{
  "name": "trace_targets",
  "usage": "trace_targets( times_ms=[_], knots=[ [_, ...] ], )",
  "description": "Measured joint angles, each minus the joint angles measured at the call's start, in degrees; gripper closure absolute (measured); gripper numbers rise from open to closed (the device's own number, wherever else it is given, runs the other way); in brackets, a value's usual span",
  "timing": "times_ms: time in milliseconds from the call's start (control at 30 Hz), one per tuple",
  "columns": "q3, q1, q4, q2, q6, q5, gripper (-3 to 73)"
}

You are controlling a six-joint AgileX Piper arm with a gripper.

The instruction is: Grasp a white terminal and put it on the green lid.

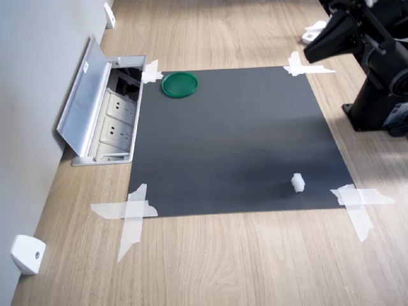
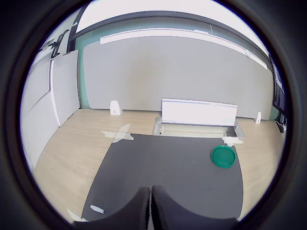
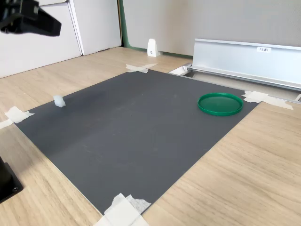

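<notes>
While my gripper [image 2: 149, 211] hangs high above the edge of the dark mat [image 1: 236, 137] nearest my base, its fingers are pressed together and hold nothing. In the first exterior view the white terminal [image 1: 298, 183] stands upright near the mat's near right corner, well apart from the green lid [image 1: 179, 84], which lies flat at the far left corner, beside the open socket box [image 1: 108, 118].

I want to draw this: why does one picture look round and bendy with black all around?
The wrist view comes through a fisheye lens: a dark ring frames it and the wall bends. The green lid stays sharp there; both exterior views look straight-edged, softly lit, without glare.
</notes>
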Motion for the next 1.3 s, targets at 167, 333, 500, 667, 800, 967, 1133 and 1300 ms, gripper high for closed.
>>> trace_targets(
  times_ms=[167,333,500,667,800,967,1133,1300],
  knots=[
    [-5.46,0.00,3.09,10.02,-8.85,1.81,70.4],
    [-10.51,0.00,8.07,18.67,-24.85,7.52,70.4],
    [-15.53,0.00,12.52,24.04,-40.29,13.69,70.4],
    [-21.53,0.00,14.95,28.01,-51.03,24.34,70.4],
    [-26.48,0.00,15.25,31.54,-53.62,33.99,70.4],
    [-33.42,0.00,14.66,35.66,-54.13,37.76,69.8],
    [-38.35,0.57,10.93,39.06,-56.79,38.01,61.3],
    [-39.63,7.23,2.94,42.57,-57.93,38.01,39.8]
  ],
)
